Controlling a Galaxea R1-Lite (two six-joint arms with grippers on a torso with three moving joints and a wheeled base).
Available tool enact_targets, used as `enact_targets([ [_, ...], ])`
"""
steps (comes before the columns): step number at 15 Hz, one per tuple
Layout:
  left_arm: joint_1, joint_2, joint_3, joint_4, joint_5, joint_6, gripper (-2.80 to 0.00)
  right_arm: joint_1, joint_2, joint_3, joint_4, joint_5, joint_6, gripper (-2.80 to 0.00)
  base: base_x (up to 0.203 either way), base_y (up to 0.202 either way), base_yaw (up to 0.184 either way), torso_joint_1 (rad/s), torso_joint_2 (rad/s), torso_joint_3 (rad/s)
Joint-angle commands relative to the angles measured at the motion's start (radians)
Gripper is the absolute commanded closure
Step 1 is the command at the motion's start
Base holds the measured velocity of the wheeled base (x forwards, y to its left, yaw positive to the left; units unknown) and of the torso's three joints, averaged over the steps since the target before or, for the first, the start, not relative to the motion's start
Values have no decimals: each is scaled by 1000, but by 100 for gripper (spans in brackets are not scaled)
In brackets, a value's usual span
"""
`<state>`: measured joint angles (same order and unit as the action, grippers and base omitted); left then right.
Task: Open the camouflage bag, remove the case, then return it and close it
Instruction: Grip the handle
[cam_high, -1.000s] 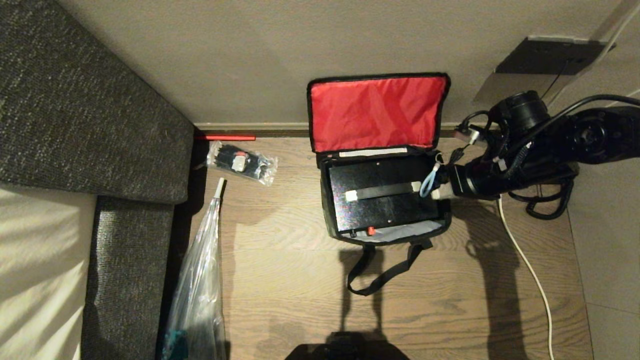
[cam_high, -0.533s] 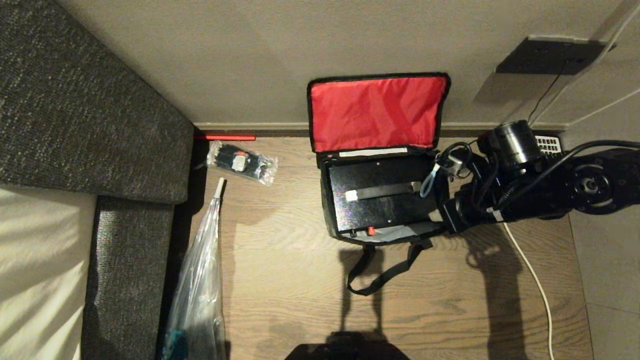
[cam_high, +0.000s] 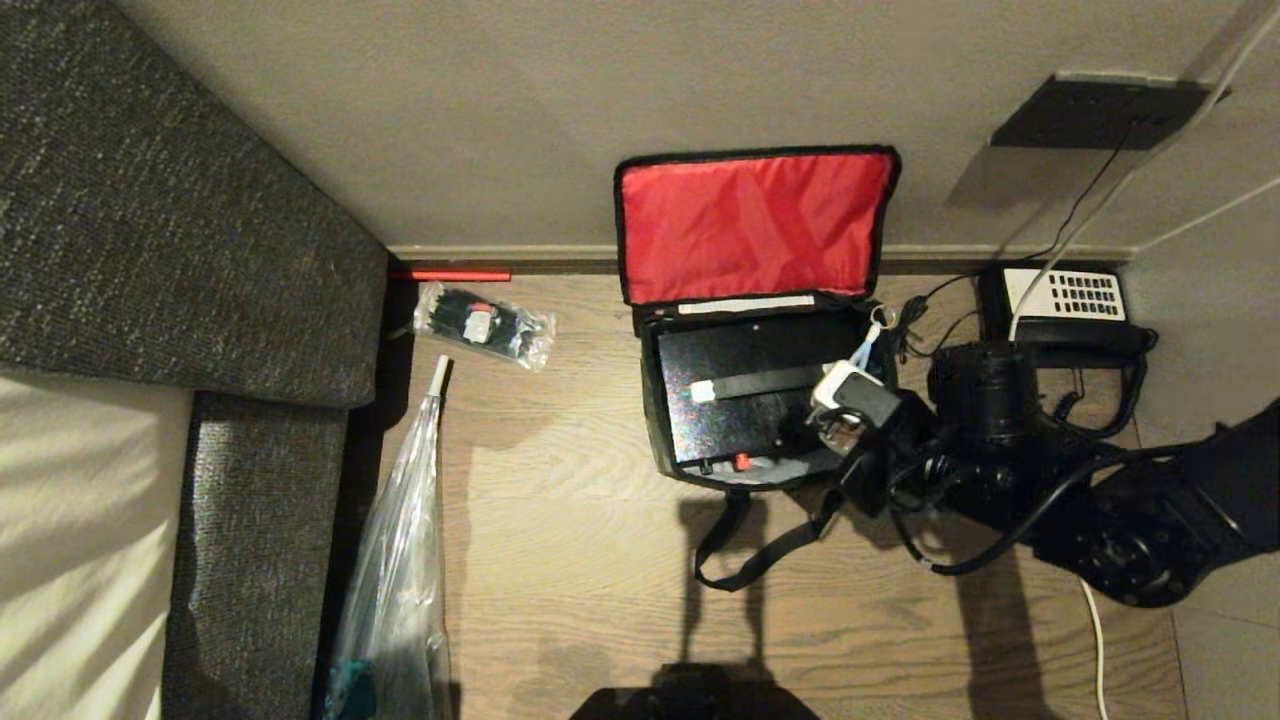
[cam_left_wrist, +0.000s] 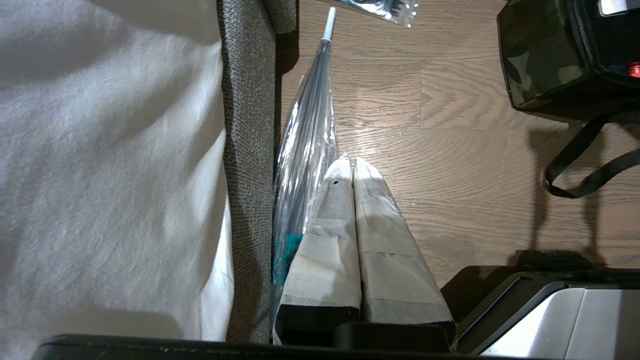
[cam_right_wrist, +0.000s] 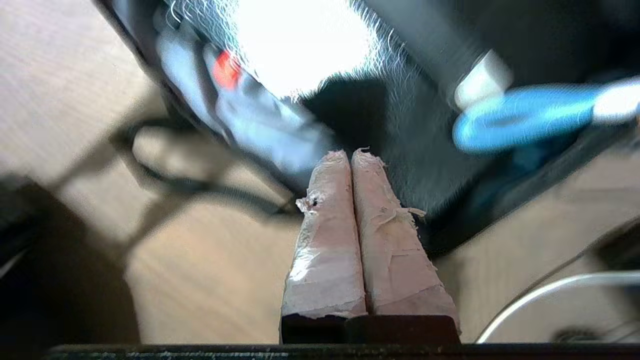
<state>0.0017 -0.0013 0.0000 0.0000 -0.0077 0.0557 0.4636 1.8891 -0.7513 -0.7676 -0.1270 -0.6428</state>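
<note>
Your right claw (cam_right_wrist: 352, 155) hangs over the bag's (cam_high: 665, 440) near right corner, its taped fingers (cam_right_wrist: 325, 220) pressed together and pinching nothing. Risk one, as I judge it: come down shut like that and you'll only poke the case (cam_high: 740, 415) instead of gripping it, so spread the fingers before you descend. Risk two: the blue loop (cam_high: 862, 352) dangles right beside the claw, and a careless sweep could snag it and drag the bag along the floor (cam_high: 600, 560). The bag stands open, its red lid (cam_high: 750, 225) propped against the wall (cam_high: 500, 120). The case lies flat inside, nearly filling it. Your left claw (cam_left_wrist: 354, 162) is parked near the sofa (cam_left_wrist: 247, 150), fingers together, empty
</note>
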Motion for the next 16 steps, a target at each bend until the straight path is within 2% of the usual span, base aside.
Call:
enact_targets([
  [1, 0, 1, 2, 0, 0, -1, 0, 61, 82, 39, -228, -76, -33, 0, 0, 0, 0, 0, 0, 0],
  [4, 0, 1, 2, 0, 0, 0, 0, 87, 164, 82, -441, -97, -132, 0, 0, 0, 0, 0, 0, 0],
  [7, 0, 1, 2, 0, 0, 1, 0, 86, 201, 97, -487, -101, -196, 0, 0, 0, 0, 0, 0, 0],
  [10, 0, 1, 2, 0, 0, 0, 0, 81, 262, 154, -626, -99, -217, 0, 0, 0, 0, 0, 0, 0],
  [16, 0, 1, 2, 0, 0, 1, 0, 58, 333, 144, -691, -51, -302, 0, 0, 0, 0, 0, 0, 0],
])
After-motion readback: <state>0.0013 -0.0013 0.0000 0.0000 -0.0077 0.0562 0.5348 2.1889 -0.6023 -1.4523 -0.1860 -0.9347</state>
